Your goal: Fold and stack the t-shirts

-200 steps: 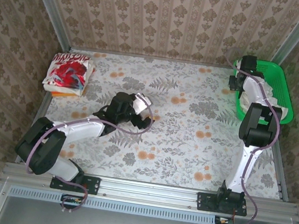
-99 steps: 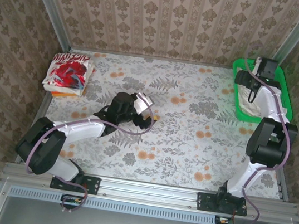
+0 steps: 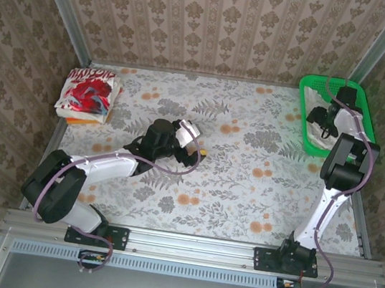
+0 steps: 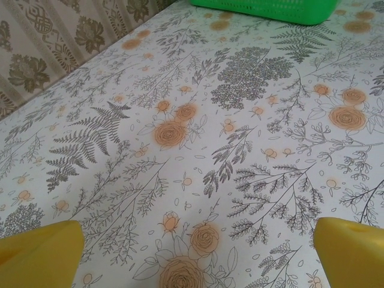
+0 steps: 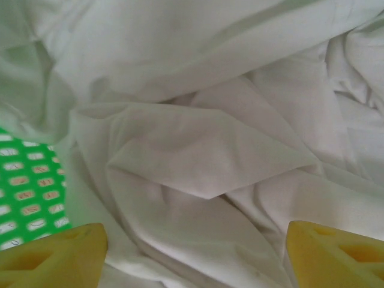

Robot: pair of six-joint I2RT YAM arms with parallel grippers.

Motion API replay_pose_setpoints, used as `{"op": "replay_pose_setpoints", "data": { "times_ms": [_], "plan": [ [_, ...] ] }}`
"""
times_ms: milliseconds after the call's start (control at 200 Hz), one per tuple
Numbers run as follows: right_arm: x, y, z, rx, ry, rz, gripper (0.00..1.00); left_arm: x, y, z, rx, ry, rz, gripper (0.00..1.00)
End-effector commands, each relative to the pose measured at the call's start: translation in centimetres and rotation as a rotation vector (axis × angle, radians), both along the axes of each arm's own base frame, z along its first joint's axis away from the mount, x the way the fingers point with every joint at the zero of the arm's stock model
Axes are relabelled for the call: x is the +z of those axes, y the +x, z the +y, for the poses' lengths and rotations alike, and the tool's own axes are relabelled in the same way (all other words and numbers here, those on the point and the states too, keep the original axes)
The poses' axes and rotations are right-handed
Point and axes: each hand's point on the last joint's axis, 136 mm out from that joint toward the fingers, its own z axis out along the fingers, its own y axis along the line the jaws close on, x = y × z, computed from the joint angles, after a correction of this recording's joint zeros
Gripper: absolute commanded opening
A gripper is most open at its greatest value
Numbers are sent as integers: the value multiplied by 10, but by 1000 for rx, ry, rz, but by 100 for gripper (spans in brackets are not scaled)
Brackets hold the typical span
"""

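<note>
Right wrist shows my right hand (image 5: 195, 255) spread over the shirt (image 5: 204, 150) in the two-o'clock basket (image 5: 30, 174); fetching step, I judge, so next calls for pinching a fold. Left hand (image 4: 195, 252) spread.

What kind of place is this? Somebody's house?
Probably a robot practice booth, not a house: two robot arms bolted to a flowery table, metal-framed wallpapered walls, a green basket with a t-shirt.
</note>
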Motion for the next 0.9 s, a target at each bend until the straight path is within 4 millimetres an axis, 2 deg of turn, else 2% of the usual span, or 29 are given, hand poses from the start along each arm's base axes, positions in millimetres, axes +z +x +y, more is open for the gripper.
{"op": "replay_pose_setpoints", "data": {
  "times_ms": [0, 30, 75, 125, 185, 305, 480, 655, 895],
  "plan": [
    [-11, -8, 10, -4, 62, 84, 70, 17, -4, -7, -22, -51, -22, 100],
    [-11, -9, 10, -4, 69, 87, 62, 18, -5, -7, -25, -54, -24, 100],
    [-8, -9, 11, -6, 75, 80, 43, 20, -6, -7, -27, -55, -29, 100],
    [3, -9, 12, -11, 73, 53, 21, 20, -7, -6, -27, -57, -29, 100],
    [23, -5, 12, -17, 58, -16, 0, 22, -8, -5, -26, -62, -34, 100],
    [73, -2, 10, -34, 17, -176, 0, 24, -8, -5, -26, -71, -37, 100],
    [129, -5, 13, -67, -16, -369, 0, 29, -7, -8, -31, -89, -46, 100],
    [197, -15, 32, -63, -82, -561, 0, 34, 3, -6, 8, -160, 13, 100],
    [292, -39, 58, -26, -147, -815, 0, 40, 7, 0, 29, -214, 48, 100]
  ]
}}
